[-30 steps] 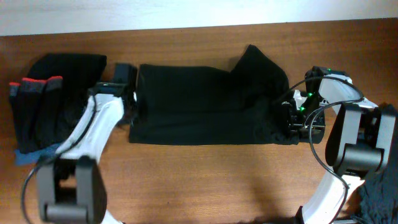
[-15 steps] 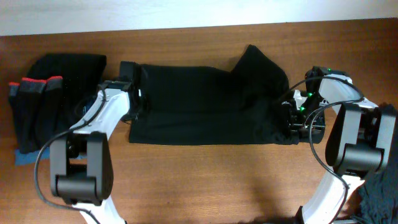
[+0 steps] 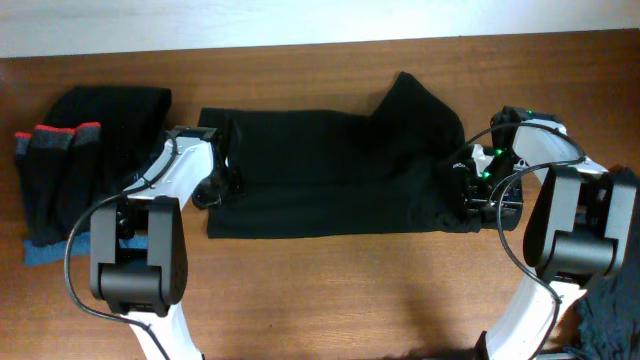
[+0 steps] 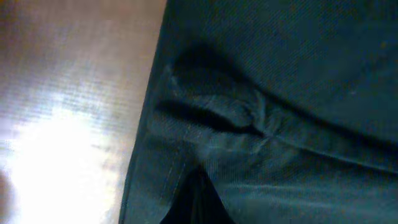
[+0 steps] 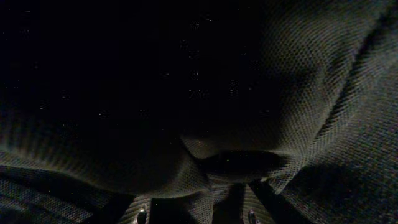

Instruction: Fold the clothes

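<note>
**Both grippers at the ends of the black garment, mid-table**

The black garment (image 3: 330, 170) lies spread across the ctr of the table (image 3: 330, 290). Its long side runs left to right, and it sits closer to the far edge than the near one. Most of it is flat. At the right end a flap rises toward the far edge in a rounded peak, and the cloth below that is rumpled. The garment's near edge is fairly straight, roughly parallel w/ the table's near edge.

The left gripper (image 3: 213, 185) is at the garment's left end, w/ its arm reaching in from the near-left side. Its jaws are closed tight. In the left wrist view the hem is bunched into a small pucker right beside bare wood. A crease runs from the pucker down to the closed tips, which press on top of the cloth.

The right gripper (image 3: 462, 195) is at the garment's right end, on the rumpled part. Its jaws stand part-way apart w/ a wad of fabric btwn them. The right wrist view is nearly all dark knit cloth, and a fold of it is wedged btwn the two fingers (image 5: 249, 214) low in the view. This gripper hasn't closed on the garment yet.

A pile of dark clothes (image 3: 100, 150) sits at the table's left end, beside the left arm and apart from the spread garment. It has red bands (image 3: 55, 133) on its left side. A bit of blue cloth (image 3: 40, 255) peeks out from under its near side. Another dark cloth (image 3: 610, 310) lies at the near-right corner, partly cut off by the view.
</note>
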You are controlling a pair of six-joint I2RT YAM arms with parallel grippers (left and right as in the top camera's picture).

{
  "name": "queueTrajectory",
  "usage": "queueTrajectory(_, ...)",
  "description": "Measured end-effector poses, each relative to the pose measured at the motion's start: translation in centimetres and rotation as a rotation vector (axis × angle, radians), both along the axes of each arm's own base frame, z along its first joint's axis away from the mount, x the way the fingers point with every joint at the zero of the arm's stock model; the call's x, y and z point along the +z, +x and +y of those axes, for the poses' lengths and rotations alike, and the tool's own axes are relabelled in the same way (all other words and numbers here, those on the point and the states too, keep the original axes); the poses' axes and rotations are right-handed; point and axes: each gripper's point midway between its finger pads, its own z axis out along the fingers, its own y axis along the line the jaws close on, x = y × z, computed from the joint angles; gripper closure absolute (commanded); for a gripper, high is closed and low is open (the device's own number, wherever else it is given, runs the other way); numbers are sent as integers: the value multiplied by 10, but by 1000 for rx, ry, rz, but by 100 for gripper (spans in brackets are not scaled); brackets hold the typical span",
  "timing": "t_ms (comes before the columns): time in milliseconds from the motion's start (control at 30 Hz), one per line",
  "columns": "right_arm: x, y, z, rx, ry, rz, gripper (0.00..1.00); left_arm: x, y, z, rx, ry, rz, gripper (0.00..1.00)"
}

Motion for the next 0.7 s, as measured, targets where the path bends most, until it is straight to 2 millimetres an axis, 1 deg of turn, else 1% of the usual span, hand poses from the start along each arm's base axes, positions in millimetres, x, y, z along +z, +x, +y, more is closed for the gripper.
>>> queueTrajectory(200,0,0,0,0,0,0,51,-3,-14,6,29,28,24,100)
queueTrajectory(400,0,-1,0,0,0,3,51,-3,-20,11,48,51,41,100)
queueTrajectory(600,0,-1,0,1,-2,5,51,-2,-41,23,118,68,120,100)
queueTrajectory(700,0,-1,0,1,-2,5,51,-3,-48,27,139,70,145,100)
